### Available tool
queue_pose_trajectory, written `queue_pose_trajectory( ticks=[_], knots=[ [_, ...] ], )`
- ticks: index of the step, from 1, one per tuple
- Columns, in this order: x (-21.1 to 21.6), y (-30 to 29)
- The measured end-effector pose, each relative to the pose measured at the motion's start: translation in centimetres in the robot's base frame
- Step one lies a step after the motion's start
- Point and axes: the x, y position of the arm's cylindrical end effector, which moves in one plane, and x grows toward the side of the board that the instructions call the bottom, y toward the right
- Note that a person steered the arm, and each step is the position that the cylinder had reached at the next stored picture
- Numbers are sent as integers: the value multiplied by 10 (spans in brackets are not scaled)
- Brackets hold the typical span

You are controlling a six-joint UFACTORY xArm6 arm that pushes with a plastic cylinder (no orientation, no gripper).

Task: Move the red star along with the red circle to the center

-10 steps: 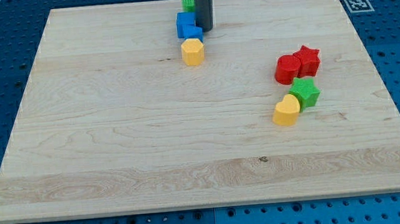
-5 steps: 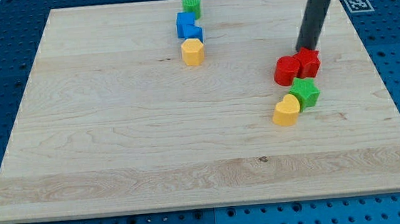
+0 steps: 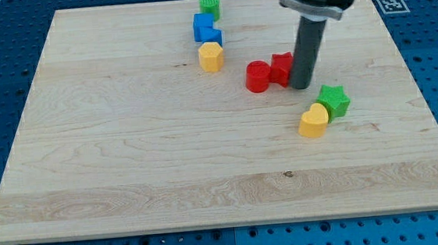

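your red star (image 3: 281,68) and red circle (image 3: 258,77) sit touching, just right of and a little above the counter's (image 3: 128,161) middle, with my tip (image 3: 301,87) pressed against the star's right side. there is no pincer here, only the rod. if you push off-line, the pair could split, the circle slipping away. both are glossy red and small. the yellow block (image 3: 211,57) lies up-left; the green star (image 3: 333,100) and yellow heart (image 3: 313,120) lie below right.

No readable words or numbers anywhere; the only sign is a black-and-white square marker (image 3: 392,4) at the worktop's (image 3: 128,161) top right corner
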Motion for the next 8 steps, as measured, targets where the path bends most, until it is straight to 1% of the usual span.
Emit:
queue_pose_trajectory(
  ticks=[1, 2, 3, 4, 5, 6, 7, 8],
  knots=[
    [0, -4],
    [-9, 24],
    [-37, 25],
    [-47, 39],
    [-41, 41],
    [-29, 20],
    [-29, -6],
    [-23, -15]
  ],
)
